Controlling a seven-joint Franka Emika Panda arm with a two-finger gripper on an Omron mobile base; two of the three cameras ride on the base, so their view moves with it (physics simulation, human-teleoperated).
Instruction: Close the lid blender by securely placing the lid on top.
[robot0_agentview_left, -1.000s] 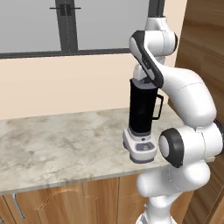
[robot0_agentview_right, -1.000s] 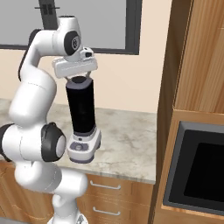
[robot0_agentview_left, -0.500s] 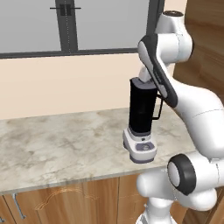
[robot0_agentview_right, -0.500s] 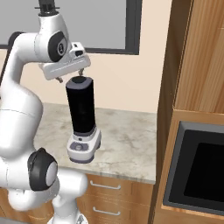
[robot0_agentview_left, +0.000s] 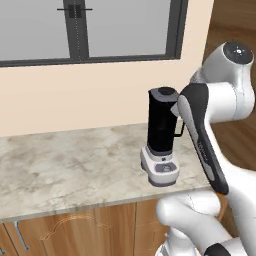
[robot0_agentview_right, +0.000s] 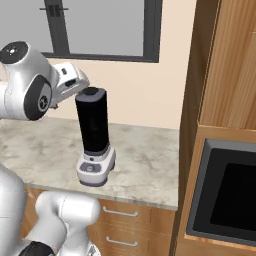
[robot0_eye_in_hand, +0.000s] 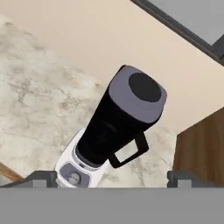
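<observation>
The blender (robot0_agentview_left: 162, 135) stands on the marble counter (robot0_agentview_left: 75, 165), a black jar with a side handle (robot0_eye_in_hand: 129, 153) on a light grey base (robot0_agentview_right: 95, 167). The grey-lavender lid (robot0_eye_in_hand: 138, 93) with its dark centre knob sits on top of the jar (robot0_agentview_right: 91, 92) (robot0_agentview_left: 164, 93). My gripper (robot0_eye_in_hand: 113, 179) is open and holds nothing; its two fingertips (robot0_eye_in_hand: 43, 178) stand far apart. It hangs above and to the side of the blender, apart from the lid. In the right base view my white hand (robot0_agentview_right: 69, 82) is just left of the jar's top.
A tall wooden cabinet (robot0_agentview_right: 225, 65) with a black built-in oven (robot0_agentview_right: 232, 197) stands right of the counter. The beige wall and a window (robot0_agentview_left: 90, 27) lie behind the blender. Bare counter stretches to its left, with drawers (robot0_agentview_right: 127, 215) below.
The hand, which was down on the jar's top a second ago, has lifted off with its fingers open and drawn back to the side. The lid stays on the jar.
</observation>
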